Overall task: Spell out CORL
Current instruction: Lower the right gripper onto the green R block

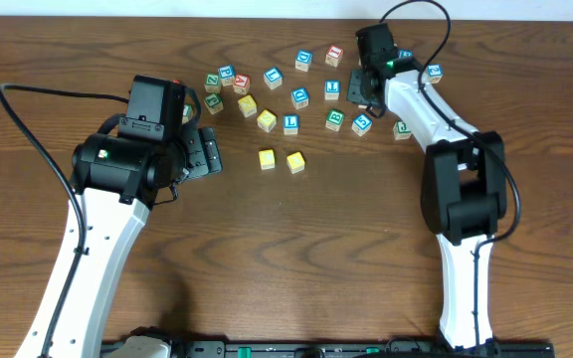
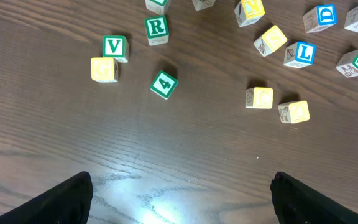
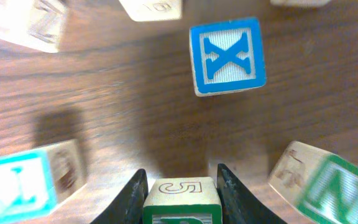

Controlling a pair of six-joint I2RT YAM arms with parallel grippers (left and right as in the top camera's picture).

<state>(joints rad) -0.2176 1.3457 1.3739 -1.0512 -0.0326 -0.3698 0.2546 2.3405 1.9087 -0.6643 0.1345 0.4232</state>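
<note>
1. Checking the right gripper [image 3: 181, 186] first — found pinched on a green-lettered block [image 3: 180, 198], one finger pressed against each side; letter cut off by the lower frame edge, so unreadable.
2. Placed from overhead at the far right of the block scatter, toward the back of the table [image 1: 366, 259]; held block hidden there beneath the gripper body.
3. Noted around that grip in the right wrist view: a blue X block [image 3: 227, 56] ahead and well clear, a light-blue block [image 3: 20, 186] to the left, a blurred green block [image 3: 328, 186] to the right — neither touching the fingers.
4. Found the left gripper [image 2: 180, 186] spread wide, holding nothing, poised above bare wood at the left of the scatter.
5. Located the left yellow block [image 1: 267, 158] and the right yellow block [image 1: 295, 161] side by side in front of the scatter, close together but with a gap between; top letters too faint to read.
6. Located the blue L block [image 1: 290, 123] just behind that pair, letter face up, beside a third yellow block [image 1: 267, 120].
7. Logged in the left wrist view a green R block [image 2: 156, 28], a green V block [image 2: 114, 46] and a green 4 block [image 2: 164, 84] on the left side of the scatter, well apart from the yellow pair; 4 block turned at an angle to the others.
</note>
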